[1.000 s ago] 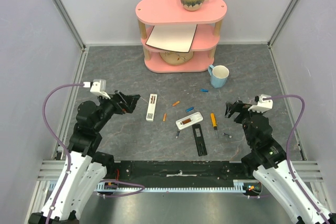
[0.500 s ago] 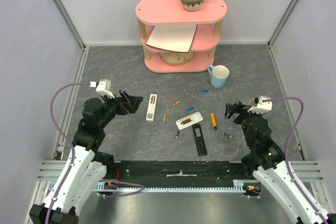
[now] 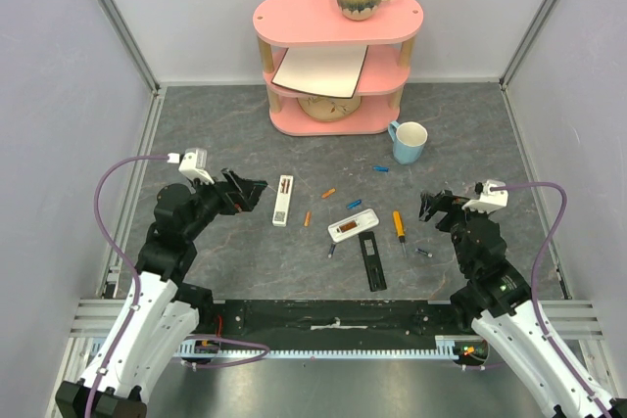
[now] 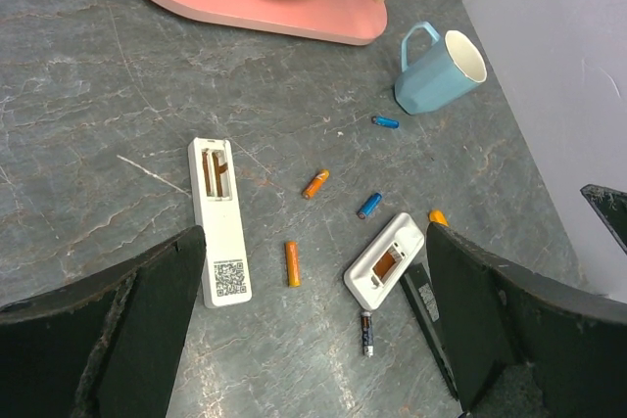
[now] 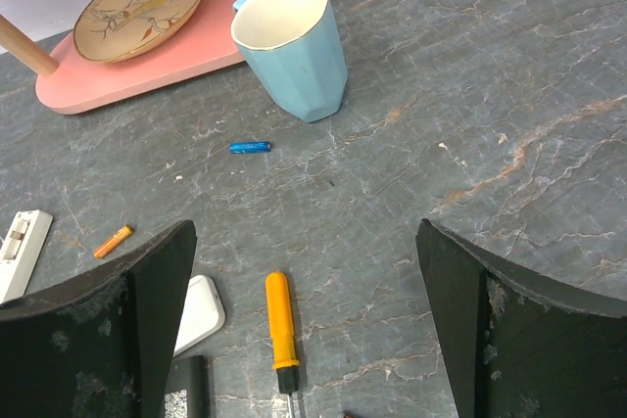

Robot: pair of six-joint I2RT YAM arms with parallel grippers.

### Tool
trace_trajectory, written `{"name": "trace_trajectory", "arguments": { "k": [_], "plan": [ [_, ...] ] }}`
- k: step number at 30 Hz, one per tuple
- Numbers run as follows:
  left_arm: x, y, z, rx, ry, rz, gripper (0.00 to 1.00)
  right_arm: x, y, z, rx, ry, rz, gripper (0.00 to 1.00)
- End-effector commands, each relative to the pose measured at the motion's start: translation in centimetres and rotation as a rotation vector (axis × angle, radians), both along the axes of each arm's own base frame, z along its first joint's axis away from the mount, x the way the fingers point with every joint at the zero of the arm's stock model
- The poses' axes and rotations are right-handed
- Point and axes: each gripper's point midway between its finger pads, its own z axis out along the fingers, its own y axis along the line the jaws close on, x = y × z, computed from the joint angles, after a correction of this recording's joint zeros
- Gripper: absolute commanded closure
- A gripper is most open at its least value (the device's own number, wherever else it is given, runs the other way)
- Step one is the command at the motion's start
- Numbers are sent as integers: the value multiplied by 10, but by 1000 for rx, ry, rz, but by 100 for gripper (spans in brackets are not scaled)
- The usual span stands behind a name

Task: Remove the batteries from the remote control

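Orange and blue cylindrical batteries (image 4: 291,263) on veined grey table (image 4: 98,95); left claw (image 4: 313,230), right claw (image 5: 304,225) agape.

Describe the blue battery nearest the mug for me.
Find the pink shelf at the back; a light blue mug stands by its right end. Just in front of the mug lies a slim blue battery. Unlike the other blue one, beside a white remote, it lies alone.
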Motion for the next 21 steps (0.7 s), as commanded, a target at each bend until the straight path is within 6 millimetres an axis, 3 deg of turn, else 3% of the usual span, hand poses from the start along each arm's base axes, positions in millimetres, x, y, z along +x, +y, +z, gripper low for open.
{"name": "trace_trajectory", "arguments": {
  "k": [1, 8, 21],
  "plan": [
    [0, -5, 4, -37, -11, -22, 1, 5, -2, 8, 38, -40, -32, 2],
    [3, -4, -7, -35, 13, -10, 1, 5, -2, 2, 35, -24, -33, 2],
    [9, 7, -71, -11, 164, 83, 1, 10, 3, -26, 33, 54, -38, 2]
  ]
}}
